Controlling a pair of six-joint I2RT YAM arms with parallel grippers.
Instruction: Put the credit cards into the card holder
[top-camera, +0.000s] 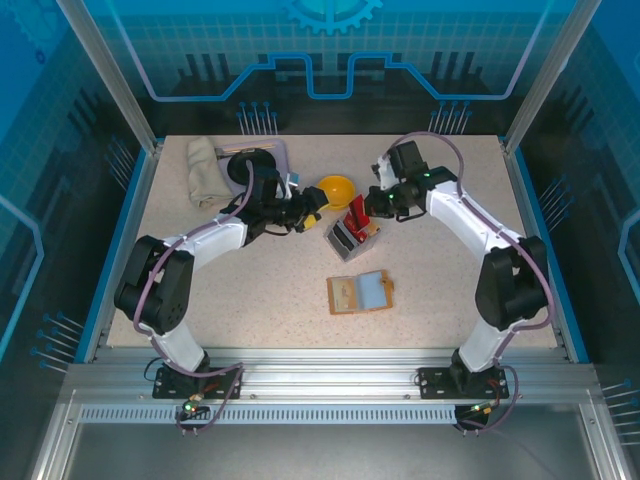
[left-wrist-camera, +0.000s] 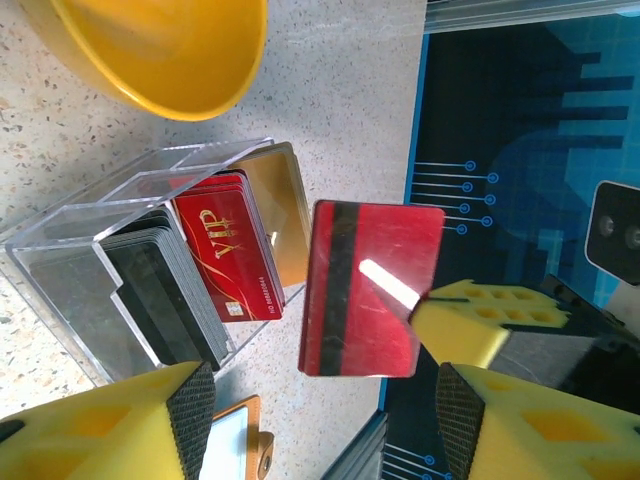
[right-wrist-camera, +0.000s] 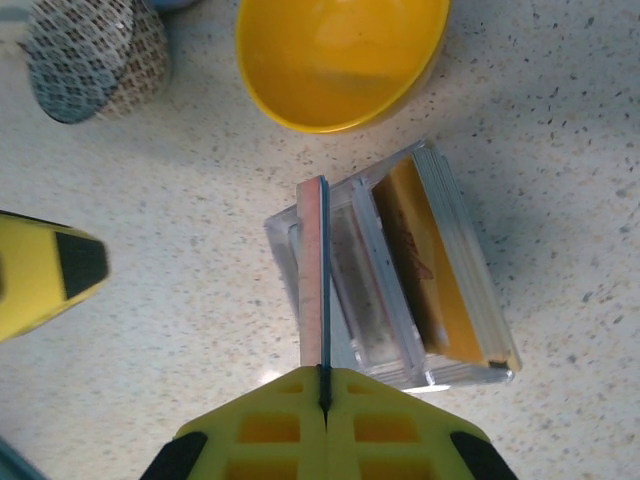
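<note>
Read "vip" in gold script on the red plastic card (left-wrist-camera: 225, 250) standing in the clear slotted plastic tray (left-wrist-camera: 70, 280) just ahead of your left gripper (left-wrist-camera: 325, 420); its smaller print is illegible. That gripper's fingers are spread, grasping nothing. Your right gripper (right-wrist-camera: 322, 385) is clenched on a red card with a black magnetic stripe (left-wrist-camera: 370, 290). The tan leather card holder (top-camera: 360, 292) lies unfolded behind both grippers.

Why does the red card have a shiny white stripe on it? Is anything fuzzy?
Left wrist view: the stripe is lamp glare on the glossy red card; the orange bowl looks slightly soft. Right wrist view: the card is edge-on and sharp, with a small bright glint on the table by the clear tray. Top external view: even light, no harsh glare.
</note>
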